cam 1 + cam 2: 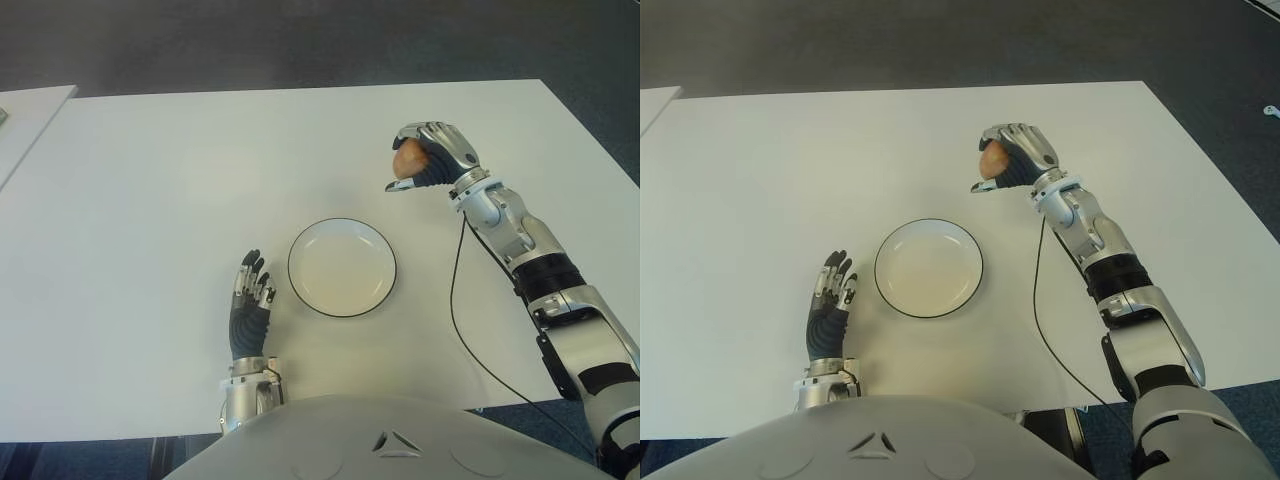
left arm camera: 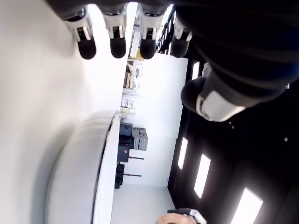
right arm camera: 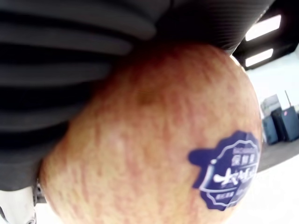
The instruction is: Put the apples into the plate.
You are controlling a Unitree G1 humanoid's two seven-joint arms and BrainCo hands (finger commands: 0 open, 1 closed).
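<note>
Left eye view shows your right hand (image 1: 428, 155), upper right of centre, clasping the apple (image 1: 407, 160) beyond the empty plate (image 1: 342, 267); carry it low over the dish before releasing, while your open left hand (image 1: 250, 300) shows beside the plate's left edge.

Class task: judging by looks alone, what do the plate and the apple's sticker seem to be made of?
Plate: probably glazed ceramic or melamine; smooth cream face, thin dark rim, soft sheen. Sticker on the apple held in the right robot hand: likely glossy printed paper or film; flat blue label with white lettering.
</note>
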